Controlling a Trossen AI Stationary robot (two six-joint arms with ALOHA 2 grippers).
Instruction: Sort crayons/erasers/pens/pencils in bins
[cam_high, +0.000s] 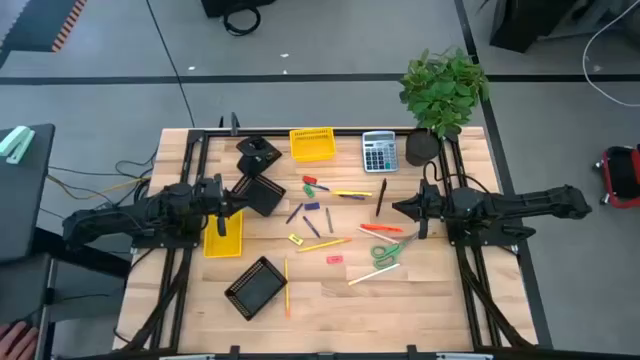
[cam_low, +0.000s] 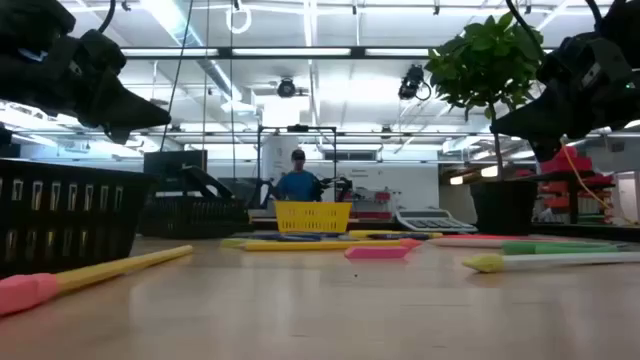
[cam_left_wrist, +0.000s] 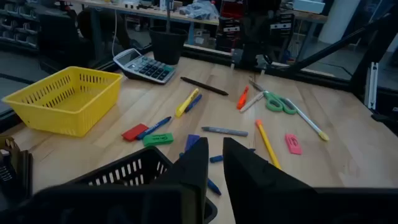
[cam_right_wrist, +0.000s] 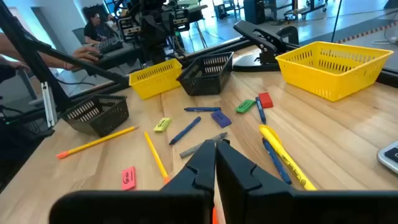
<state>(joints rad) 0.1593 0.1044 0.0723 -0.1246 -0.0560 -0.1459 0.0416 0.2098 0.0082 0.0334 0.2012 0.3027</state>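
Observation:
Crayons (cam_high: 313, 208), erasers (cam_high: 334, 259), pens (cam_high: 381, 197) and pencils (cam_high: 322, 243) lie scattered flat on the middle of the wooden table. There are two yellow bins (cam_high: 312, 143) (cam_high: 222, 236) and two black mesh bins (cam_high: 262, 193) (cam_high: 255, 287). My left gripper (cam_high: 238, 203) hovers over the near rim of a black bin (cam_left_wrist: 134, 171). A narrow gap shows between its fingers (cam_left_wrist: 216, 155), with nothing in it. My right gripper (cam_high: 397, 208) hangs shut (cam_right_wrist: 216, 149) above the table at the right of the pile, level and pointing left.
A grey calculator (cam_high: 379, 152) and a potted plant (cam_high: 443, 90) stand at the far right. Green-handled scissors (cam_high: 385, 250) lie among the items. A black mount (cam_high: 258, 153) sits at the far edge. A person sits beyond the table (cam_low: 298, 180).

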